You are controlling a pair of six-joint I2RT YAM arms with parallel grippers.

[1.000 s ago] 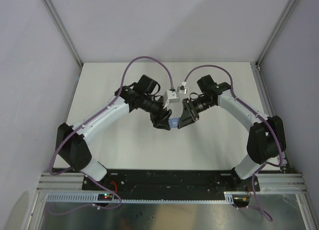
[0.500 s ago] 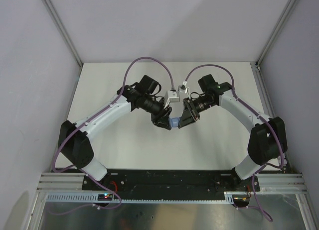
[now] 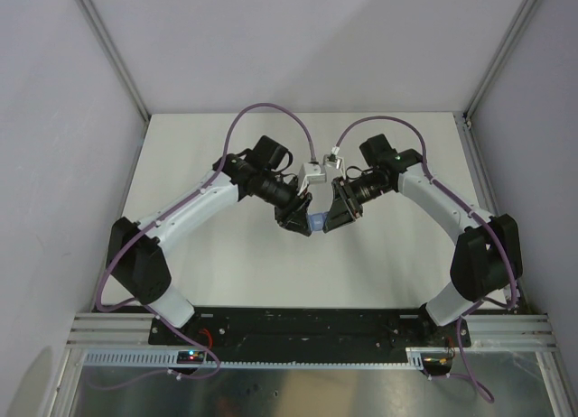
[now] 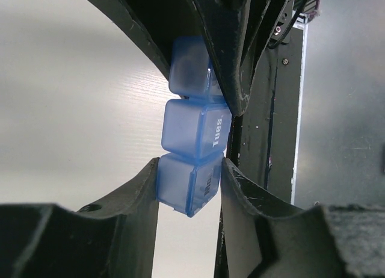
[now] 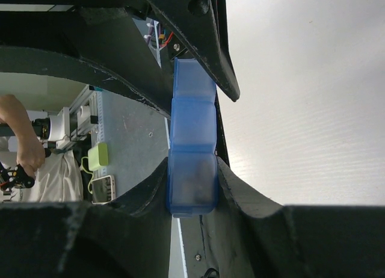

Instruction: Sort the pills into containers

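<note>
Your left gripper (image 4: 189, 185) is clenched on the "Mo" end cell of the containers (image 4: 194, 130), and your right gripper (image 5: 192, 182) pinches the opposite end cell. The strip spans both arms over the bench (image 3: 226, 273), probably braced that way for opening a lid. It is smooth translucent blue plastic, three joined squarish cells with rounded corners. No pills can be made out.

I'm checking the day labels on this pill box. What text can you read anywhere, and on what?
"Tues." on the middle compartment of the blue strip.
"Mo", with the rest not visible, on the end compartment.
Third compartment: label not visible.
Elsewhere: nothing readable.
</note>
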